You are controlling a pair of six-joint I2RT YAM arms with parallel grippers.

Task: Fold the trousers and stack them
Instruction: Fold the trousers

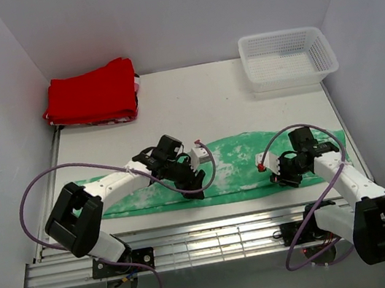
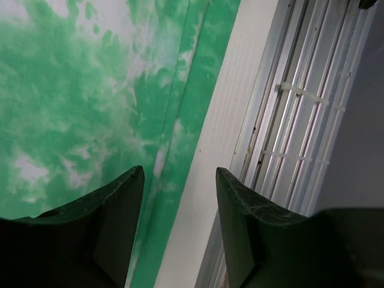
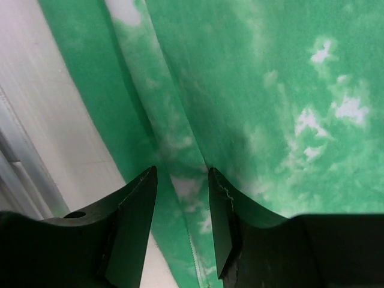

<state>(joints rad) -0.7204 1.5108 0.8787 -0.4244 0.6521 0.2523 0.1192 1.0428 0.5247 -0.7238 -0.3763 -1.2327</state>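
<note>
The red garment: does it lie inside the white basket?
No, the red garment lies folded at the far left; the white basket stands far right.

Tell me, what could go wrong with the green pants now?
The left jaws straddle the edge of the trousers, half over bare table, so they might pinch only a sliver. The right jaws sit over a ridge in the cloth and might grab just one layer, leaving a crooked fold. The rail is close; a dragged hem could snag.
</note>
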